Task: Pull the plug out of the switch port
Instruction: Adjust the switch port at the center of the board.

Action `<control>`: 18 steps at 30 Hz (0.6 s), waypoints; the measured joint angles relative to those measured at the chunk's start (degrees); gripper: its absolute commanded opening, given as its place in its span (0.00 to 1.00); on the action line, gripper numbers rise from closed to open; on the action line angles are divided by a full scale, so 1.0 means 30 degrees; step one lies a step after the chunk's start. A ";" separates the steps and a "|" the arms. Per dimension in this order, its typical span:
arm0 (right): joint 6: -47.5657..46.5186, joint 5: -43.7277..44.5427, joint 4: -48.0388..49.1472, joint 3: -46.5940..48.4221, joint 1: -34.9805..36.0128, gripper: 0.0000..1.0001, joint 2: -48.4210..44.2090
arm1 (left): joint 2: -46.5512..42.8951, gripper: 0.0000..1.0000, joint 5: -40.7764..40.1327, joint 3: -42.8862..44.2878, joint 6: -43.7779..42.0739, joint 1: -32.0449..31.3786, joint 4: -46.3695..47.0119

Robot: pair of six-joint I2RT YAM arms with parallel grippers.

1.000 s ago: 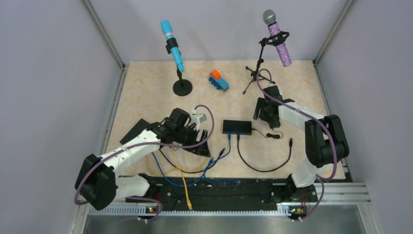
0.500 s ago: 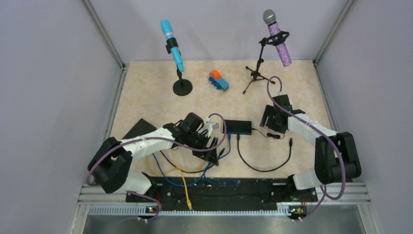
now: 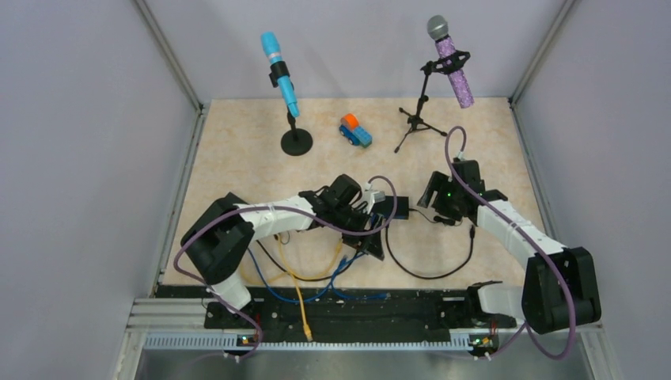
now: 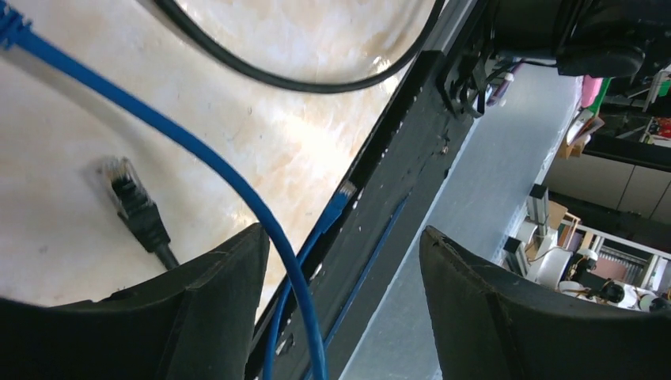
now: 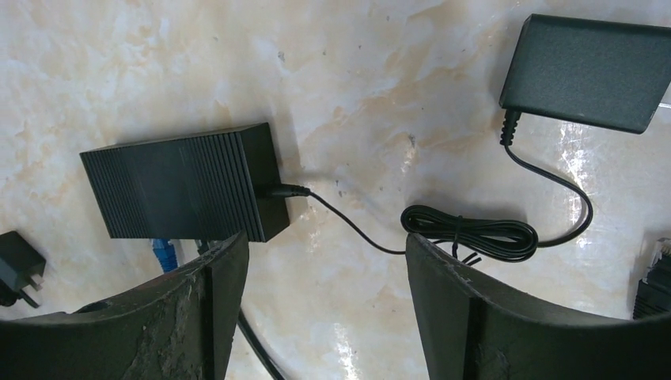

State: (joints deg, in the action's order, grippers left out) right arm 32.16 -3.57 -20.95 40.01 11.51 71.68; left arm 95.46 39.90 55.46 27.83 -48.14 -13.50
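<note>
Your left gripper (image 4: 342,237) is open and holds nothing. It sits low over the table (image 4: 95,103), and the blue cable (image 4: 198,154) passes between its fingers (image 4: 214,309) unpinched. A loose black plug (image 4: 130,198) lies just beside them. Your right gripper (image 5: 324,241) is also open and empty, hovering over the power cord just right of the switch (image 5: 178,194). The blue plug (image 5: 162,253) sits in the switch's near face, beside a black lead (image 5: 255,342). The power cord (image 5: 348,226) leaves the switch's right end for the adapter (image 5: 585,71) farther off.

Here is what I judge could go wrong:
- If you close the left jaws where they stand, you catch cable, not plug. A pull on the cable leaves the latch locked, so it would strain the wire.
- Nothing pins the switch, so any tug may drag it across the table instead of freeing the plug.
- A sliding switch could also yank its power cord.

From above, your left arm reaches far across to the right. Its wrist is beside the switch's left end and its fingers point back toward the near edge. Your right arm stretches forward and inward, with the wrist bent so the fingers aim down beside the switch's right end.
</note>
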 measured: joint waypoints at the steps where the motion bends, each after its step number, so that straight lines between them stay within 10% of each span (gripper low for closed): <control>1: 0.0000 -0.0036 -0.0029 0.0000 0.0000 0.72 -0.0124 | 0.0277 0.74 0.0073 0.0248 0.0066 -0.0015 0.0102; 18: 0.0277 -0.0444 0.0095 -0.0590 0.0000 0.73 -0.0721 | 0.2929 0.74 0.1887 0.2783 0.3024 -0.0102 0.3424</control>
State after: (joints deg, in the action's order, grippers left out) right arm 32.99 -4.91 -20.67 38.24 11.51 69.52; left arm 104.25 45.56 63.81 36.91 -48.45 -3.22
